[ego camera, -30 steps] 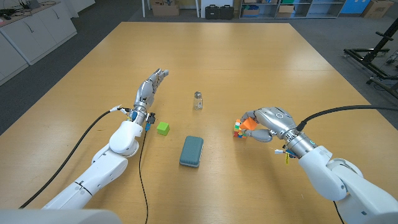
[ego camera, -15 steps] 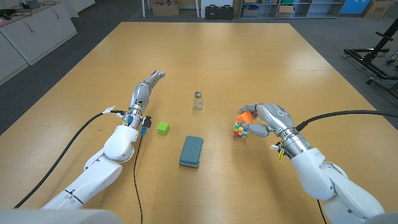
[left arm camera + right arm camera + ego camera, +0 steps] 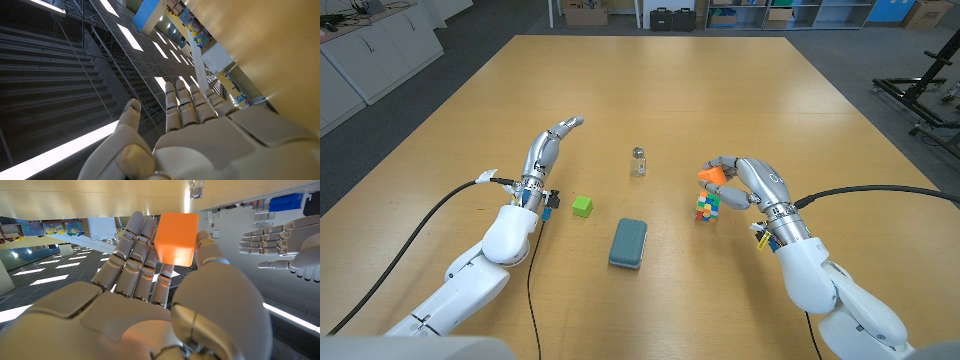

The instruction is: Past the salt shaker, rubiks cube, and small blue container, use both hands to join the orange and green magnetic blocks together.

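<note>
Two blocks apart | blue container point(image 3: 628, 243) nearest on worktop point(image 3: 720, 100) | green block point(image 3: 582, 206) untouched, left hand point(image 3: 548, 148) empty, fingers straight | right hand point(image 3: 748, 183) pinches orange block point(image 3: 712, 174) above rubiks cube point(image 3: 707, 207), ready for joining | salt shaker point(image 3: 638, 161) farthest

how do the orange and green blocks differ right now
The orange block is pinched in the right hand, off the table; the green block lies on the table, untouched, beside the open left hand. In the head view the orange block looks tilted, the green one flat. Both are small cubes.
</note>
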